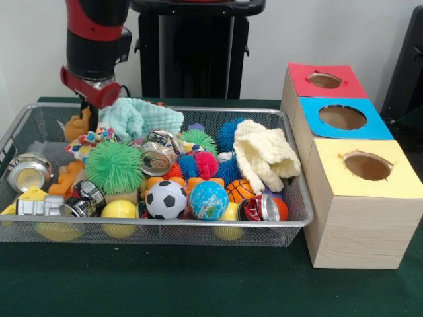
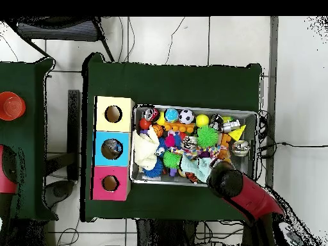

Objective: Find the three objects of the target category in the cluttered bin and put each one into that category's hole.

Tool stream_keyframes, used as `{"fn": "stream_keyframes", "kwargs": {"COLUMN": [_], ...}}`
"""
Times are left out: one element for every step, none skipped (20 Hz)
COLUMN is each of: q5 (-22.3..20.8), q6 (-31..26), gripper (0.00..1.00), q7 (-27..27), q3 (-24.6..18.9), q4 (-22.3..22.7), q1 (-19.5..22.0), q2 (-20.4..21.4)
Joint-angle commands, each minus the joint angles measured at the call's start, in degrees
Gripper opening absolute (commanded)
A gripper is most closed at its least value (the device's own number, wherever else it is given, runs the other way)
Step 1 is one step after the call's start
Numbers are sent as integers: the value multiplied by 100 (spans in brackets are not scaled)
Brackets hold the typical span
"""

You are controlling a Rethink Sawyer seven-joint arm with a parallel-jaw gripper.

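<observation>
Wire-mesh bin [image 1: 291,218] sits on the green table [image 1: 198,290], left of three wooden boxes [image 1: 357,218] in the front view, crowded with balls, cans and cloths. Gripper [image 1: 89,119] is lowered into its far-left corner beside the mint cloth [image 1: 142,117]; whether it is open or closed cannot be told.

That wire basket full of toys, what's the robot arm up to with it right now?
The red and black robot arm reaches down into the far corner of the wide silver wire mesh basket, beside a pale turquoise cloth. Whether its gripper is open or closed there cannot be told. The basket is packed with balls, crushed cans, spiky rubber toys and cloths. Beside it stand three wooden boxes with holes, topped red, blue and yellow. None of the holes visibly has an item going into it.
</observation>
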State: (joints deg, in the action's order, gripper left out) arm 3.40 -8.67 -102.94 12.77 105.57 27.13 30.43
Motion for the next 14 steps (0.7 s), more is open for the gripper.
{"fn": "stream_keyframes", "kwargs": {"q5": [-324, -336, -348, -354, -335, -337, -343, -332, -320, -316, -293, -271, -227, -175], "q6": [-244, -264, -284, -294, -371, -363, -230, -181, -132, -110, -116, -131, -147, -184], "gripper": [0, 0, 0, 0, 0, 0, 0, 0, 0, 0, 0, 0, 0, 0], "q7": [-370, -411, -452, -468, -512, -523, -581, -621, -661, -672, -707, -728, -787, -845], "q3": [-731, -676, -622, -616, -536, -551, -578, -576, -574, -585, -606, -607, -618, -608], "q4": [475, 506, 537, 538, 541, 558, 622, 664, 706, 739, 835, 884, 979, 1051], "q1": [-35, -106, -178, -200, -318, -323, -348, -380, -411, -419, -444, -464, -519, -585], "q2": [832, 912, 993, 1034, 1118, 1155, 1212, 1252, 1293, 1325, 1411, 1456, 1536, 1591]}}
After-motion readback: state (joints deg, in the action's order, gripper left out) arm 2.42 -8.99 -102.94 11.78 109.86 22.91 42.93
